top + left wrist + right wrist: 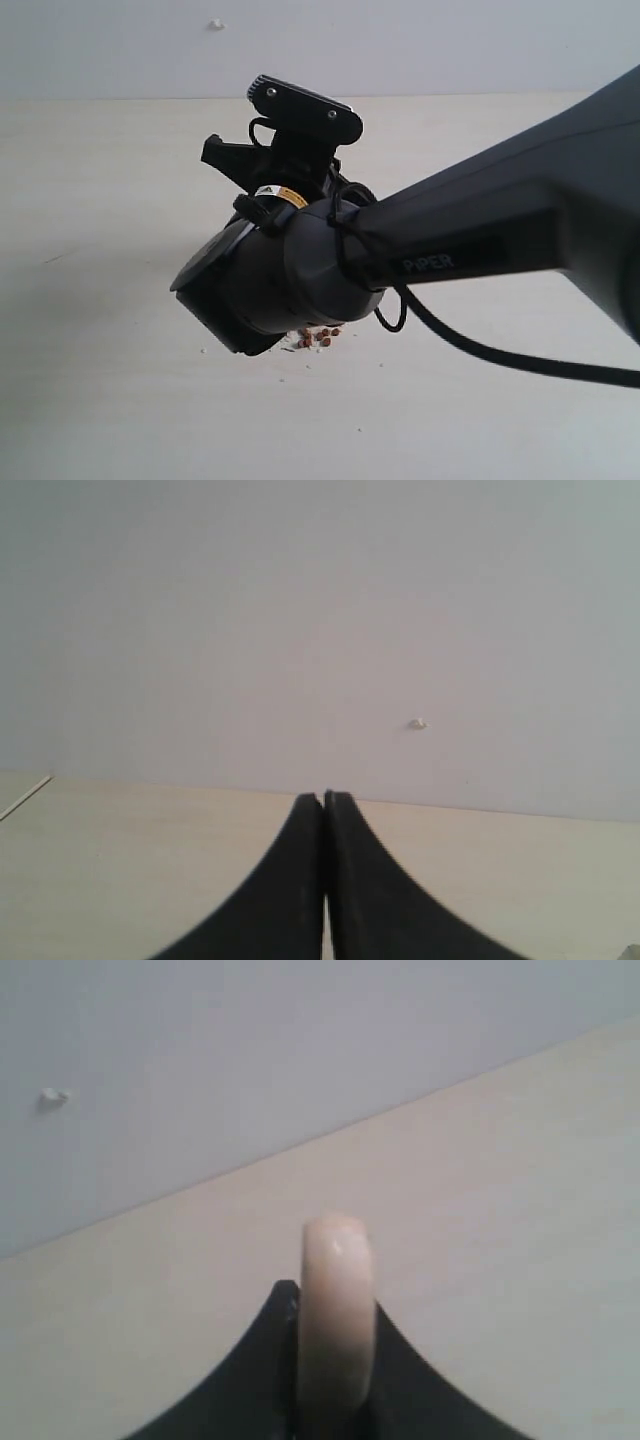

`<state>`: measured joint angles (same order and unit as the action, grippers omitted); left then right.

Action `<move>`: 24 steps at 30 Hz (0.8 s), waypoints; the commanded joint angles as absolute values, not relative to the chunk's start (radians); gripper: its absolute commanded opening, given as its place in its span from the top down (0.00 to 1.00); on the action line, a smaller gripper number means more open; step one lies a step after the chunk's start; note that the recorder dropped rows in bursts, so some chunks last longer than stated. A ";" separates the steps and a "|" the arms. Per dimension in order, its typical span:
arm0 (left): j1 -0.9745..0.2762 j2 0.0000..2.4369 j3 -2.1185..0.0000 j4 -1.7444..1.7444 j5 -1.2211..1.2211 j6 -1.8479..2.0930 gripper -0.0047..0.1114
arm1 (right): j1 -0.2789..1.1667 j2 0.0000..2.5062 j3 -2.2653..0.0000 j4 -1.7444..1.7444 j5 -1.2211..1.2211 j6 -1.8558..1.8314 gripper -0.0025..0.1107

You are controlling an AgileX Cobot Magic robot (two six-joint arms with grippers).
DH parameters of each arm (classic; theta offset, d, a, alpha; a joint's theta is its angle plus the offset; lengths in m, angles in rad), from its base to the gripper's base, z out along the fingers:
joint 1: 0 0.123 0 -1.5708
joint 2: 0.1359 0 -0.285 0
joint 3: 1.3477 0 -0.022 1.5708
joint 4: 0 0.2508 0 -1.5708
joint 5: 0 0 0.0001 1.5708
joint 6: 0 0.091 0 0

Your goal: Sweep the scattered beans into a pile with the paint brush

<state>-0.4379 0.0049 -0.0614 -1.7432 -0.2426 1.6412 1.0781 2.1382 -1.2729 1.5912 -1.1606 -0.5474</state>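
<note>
The right arm point(480, 230) comes in from 3 o'clock and fills the middle of the exterior view, its wrist blocking whatever it carries. In the right wrist view, the right gripper point(336, 1312) is clamped on the brush point(338, 1255). The cream handle's rounded end sticks out past the fingers, and the bristles are out of sight. Beans point(322, 338) lie in a small cluster with white crumbs point(288, 343) on the table point(100, 400), at 6 o'clock just under the wrist and partly hidden by it. The left gripper point(324, 800) has its fingers pressed together, holding nothing. Farthest back, at 12 o'clock, the wall point(450, 40) bears a small speck point(216, 24).
</note>
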 commanded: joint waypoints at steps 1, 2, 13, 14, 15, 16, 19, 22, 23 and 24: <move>-0.436 0.000 -0.056 -1.744 -0.232 1.644 0.96 | 1.083 2.130 -1.273 1.696 -1.182 -0.650 0.98; -0.436 0.000 -0.056 -1.744 -0.232 1.644 0.96 | 1.083 2.130 -1.273 1.706 -1.184 -0.661 0.98; -0.436 0.000 -0.056 -1.744 -0.232 1.644 0.96 | 1.092 2.128 -1.273 1.547 -1.179 -0.541 0.98; -0.436 0.000 -0.056 -1.744 -0.232 1.644 0.96 | 1.092 2.128 -1.273 1.534 -1.185 -0.531 0.98; -0.436 0.000 -0.056 -1.744 -0.232 1.644 0.96 | 1.092 2.128 -1.273 1.526 -1.191 -0.529 0.98; -0.436 0.000 -0.056 -1.744 -0.232 1.644 0.96 | 1.092 2.128 -1.273 1.520 -1.199 -0.529 0.98; -0.436 0.000 -0.056 -1.744 -0.232 1.644 0.96 | 1.092 2.128 -1.273 1.513 -1.210 -0.529 0.98; -0.436 0.000 -0.056 -1.744 -0.232 1.644 0.96 | 1.092 2.114 -1.273 1.497 -1.210 -0.529 0.98; -0.436 0.000 -0.056 -1.744 -0.232 1.644 0.96 | 1.092 2.107 -1.273 1.486 -1.210 -0.531 0.98; -0.436 0.000 -0.056 -1.744 -0.232 1.644 0.96 | 1.092 2.095 -1.273 1.474 -1.210 -0.533 0.98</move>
<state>-0.4379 0.0049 -0.0614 -1.7432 -0.2426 1.6412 1.0898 2.1239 -1.2765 1.5169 -1.1959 -0.5319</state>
